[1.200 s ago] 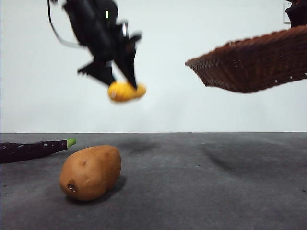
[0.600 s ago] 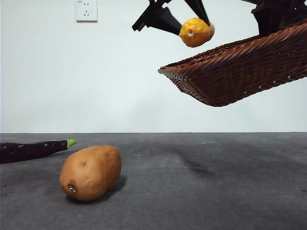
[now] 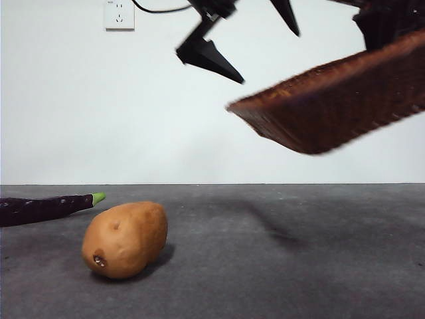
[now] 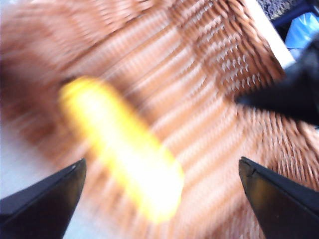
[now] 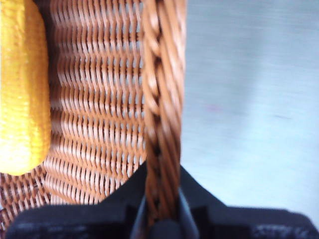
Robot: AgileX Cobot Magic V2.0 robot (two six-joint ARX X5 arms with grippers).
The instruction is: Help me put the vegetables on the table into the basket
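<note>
1. Small yellow-orange oblong vegetable (image 5: 22, 89) lying inside shallow brown woven wicker basket (image 3: 339, 106) (blurred in left wrist view).
2. Right gripper (image 5: 162, 219) clamped on braided rim, basket held aloft, tilted.
3. Left gripper (image 3: 262, 46) spread wide above basket, empty.
4. Brown potato (image 3: 125, 239), purple eggplant (image 3: 46, 207) on dark grey table (image 3: 299, 266).

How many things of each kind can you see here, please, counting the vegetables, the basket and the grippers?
Vegetables: 3, namely the potato and the eggplant on the table, and the yellow vegetable in the basket.
Baskets: 1, held off the table by the right gripper.
Grippers: 2, the left gripper being open above the basket.
Total: 6.
</note>
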